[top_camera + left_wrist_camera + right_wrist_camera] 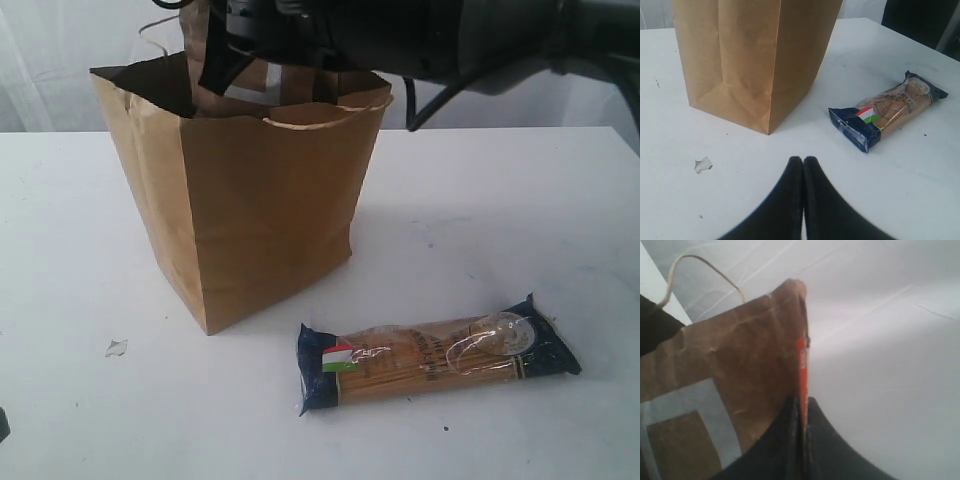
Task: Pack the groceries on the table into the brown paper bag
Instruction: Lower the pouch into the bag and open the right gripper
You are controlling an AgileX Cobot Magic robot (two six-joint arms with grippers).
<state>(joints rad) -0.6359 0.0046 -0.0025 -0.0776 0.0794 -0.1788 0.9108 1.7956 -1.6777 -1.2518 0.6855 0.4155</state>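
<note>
While right hand (801, 407) pinches brown pouch with white square (740, 365), pouch hangs in open top of brown paper bag (250, 210), upright on bench (500, 200). Bag interior otherwise dark. Blue-ended spaghetti pack (435, 362) lies just beside bag. Left hand (803, 162) closed, empty, near bench.

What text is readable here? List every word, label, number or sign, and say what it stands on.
No text reads clearly.
Spaghetti pack: dark print, too blurred; a green-white-red flag mark shows.
Brown pouch: orange edge strip, any print too blurred.
Brown paper bag: none.
</note>
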